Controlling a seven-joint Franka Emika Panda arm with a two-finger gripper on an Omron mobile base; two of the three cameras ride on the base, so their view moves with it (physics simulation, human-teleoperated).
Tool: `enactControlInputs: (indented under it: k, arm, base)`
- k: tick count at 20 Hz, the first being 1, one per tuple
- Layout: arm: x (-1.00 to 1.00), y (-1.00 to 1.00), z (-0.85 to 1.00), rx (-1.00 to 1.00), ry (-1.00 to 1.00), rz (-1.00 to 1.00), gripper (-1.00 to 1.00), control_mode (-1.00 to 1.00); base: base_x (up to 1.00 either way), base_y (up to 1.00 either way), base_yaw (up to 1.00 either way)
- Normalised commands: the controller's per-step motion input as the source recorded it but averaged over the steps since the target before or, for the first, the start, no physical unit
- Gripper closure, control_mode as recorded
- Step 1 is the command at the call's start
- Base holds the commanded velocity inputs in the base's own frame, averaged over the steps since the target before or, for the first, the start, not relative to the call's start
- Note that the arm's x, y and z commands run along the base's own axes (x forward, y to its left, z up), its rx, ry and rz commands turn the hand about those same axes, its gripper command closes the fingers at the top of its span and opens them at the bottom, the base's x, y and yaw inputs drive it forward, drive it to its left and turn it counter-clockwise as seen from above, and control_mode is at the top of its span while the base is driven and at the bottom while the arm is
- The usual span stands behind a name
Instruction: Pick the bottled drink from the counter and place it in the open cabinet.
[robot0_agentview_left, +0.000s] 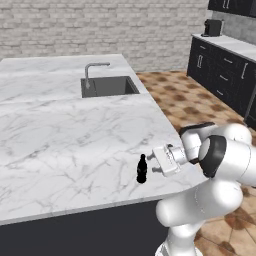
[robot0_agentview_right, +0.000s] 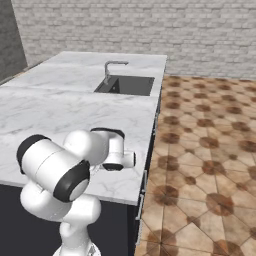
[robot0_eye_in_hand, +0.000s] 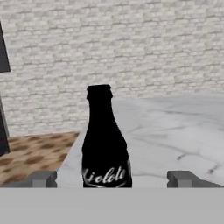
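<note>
The bottled drink (robot0_agentview_left: 142, 169) is a small black bottle with white lettering, standing upright on the marble counter (robot0_agentview_left: 65, 140) close to its front right corner. My gripper (robot0_agentview_left: 152, 167) is level with it, just to its right, pointing at it. In the hand view the bottled drink (robot0_eye_in_hand: 105, 144) stands close ahead, a little left of centre. The gripper (robot0_eye_in_hand: 112, 179) is open, its fingertips (robot0_eye_in_hand: 43, 178) spread wide to either side of the bottle without touching it. The open cabinet is out of view.
A dark sink (robot0_agentview_left: 109, 86) with a steel faucet (robot0_agentview_left: 92, 70) is set into the far part of the counter. Black base cabinets (robot0_agentview_left: 220, 70) under a smaller marble top carrying a dark appliance (robot0_agentview_left: 213, 27) line the right wall. Brown tiled floor (robot0_agentview_right: 200, 150) lies right of the island.
</note>
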Motion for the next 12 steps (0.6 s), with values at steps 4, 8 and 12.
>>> enactControlInputs:
  k: [4,8,12]
  arm:
    - [-0.17,0.08,0.00,0.00,0.01,0.00,-1.00,-1.00]
    - [-0.04,0.04,0.00,0.00,0.00,0.00,-1.00,-1.00]
    - [-0.02,0.04,0.00,0.00,0.01,0.00,-1.00,-1.00]
  base:
    - [0.00,0.00,0.00]
    - [0.00,0.00,0.00]
    - [0.00,0.00,0.00]
